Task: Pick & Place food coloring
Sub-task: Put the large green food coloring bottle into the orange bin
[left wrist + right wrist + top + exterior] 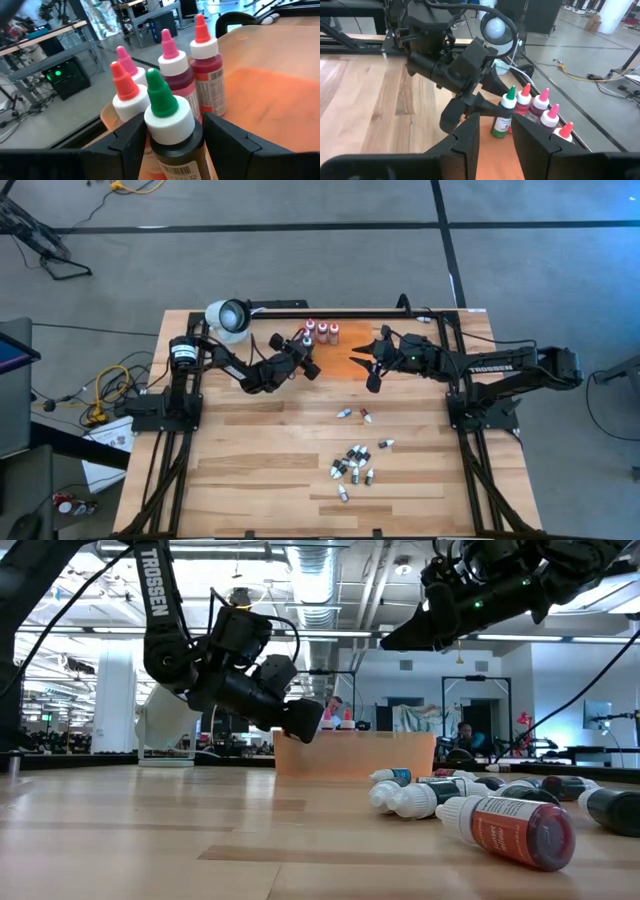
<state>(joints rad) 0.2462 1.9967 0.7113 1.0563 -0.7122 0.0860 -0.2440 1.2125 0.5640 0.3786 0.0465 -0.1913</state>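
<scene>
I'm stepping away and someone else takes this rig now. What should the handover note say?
Left gripper: shut on the green-capped bottle, holding it upright at the orange mat, beside the four upright bottles.
Right gripper: over the mat's other end, holding nothing, fingers a little apart.
Done: four bottles stand in an L shape on the mat.
Left: release the green-capped one, then move the loose bottles lying on the wooden table.

Green-tipped bottle [170, 130] — red and pink tips behind — orange mat [270, 85].
</scene>
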